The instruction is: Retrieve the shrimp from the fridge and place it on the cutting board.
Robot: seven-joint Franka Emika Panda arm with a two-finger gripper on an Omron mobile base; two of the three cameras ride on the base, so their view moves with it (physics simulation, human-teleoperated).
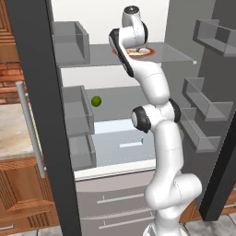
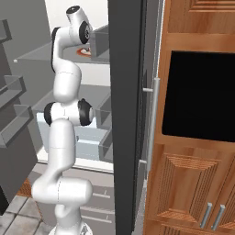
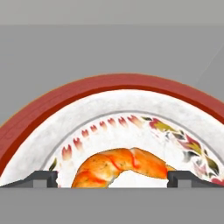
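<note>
Fridge point(image 1: 184, 27) shelf, red-rimmed plate point(image 3: 52, 109), shrimp point(image 3: 122, 166) between the wide-spread, empty gripper point(image 3: 112, 178) tips.

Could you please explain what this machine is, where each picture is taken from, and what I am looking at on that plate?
The machine is a white robot arm on a drivable base, reaching into an open fridge. Two pictures come from cameras on the base, behind the arm to its left and right. The third looks along the end effector from a camera on the hand; the two small dark tips at its bottom are its fingers. They stand apart on either side of an orange-pink shrimp, which lies on a white red-rimmed plate on an upper fridge shelf. Nothing is gripped yet. A small green ball sits on a lower shelf.
</note>
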